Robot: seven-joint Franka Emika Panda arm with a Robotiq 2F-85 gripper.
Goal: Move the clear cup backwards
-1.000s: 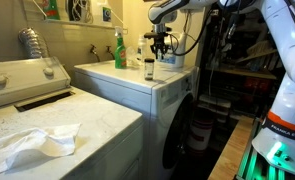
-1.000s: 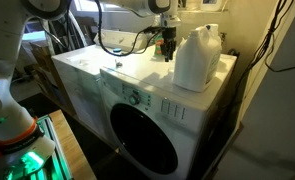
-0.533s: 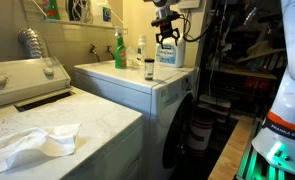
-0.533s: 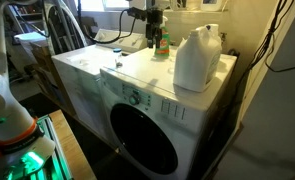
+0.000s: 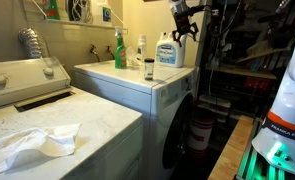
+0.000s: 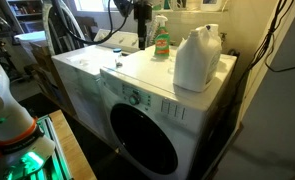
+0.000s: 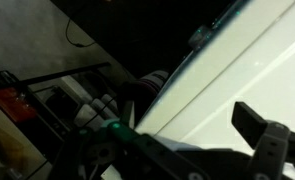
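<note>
The clear cup [image 5: 149, 68], short with a dark upper part, stands upright on the white washer top [image 5: 112, 76] just in front of the bottles. My gripper [image 5: 183, 20] hangs well above and to the right of it, apart from the cup. Its jaws are open with nothing between them. In the wrist view the gripper [image 7: 177, 140] shows one dark fingertip [image 7: 253, 124] over the washer's pale surface, and the cup is out of that view. I can make out the cup in the exterior view from the washer's front.
A big white jug [image 5: 167, 50] [image 6: 195, 58] stands right behind the cup. A green spray bottle [image 5: 118, 50] [image 6: 161, 38] and a white bottle with a white top [image 5: 140, 50] stand beside it. A white cloth [image 5: 32, 142] lies on the nearer machine. Dark shelving [image 5: 237, 70] stands beside the washer.
The jaws have opened wider, and the cup stays on the washer top. The gripper has risen and drawn away from it.
</note>
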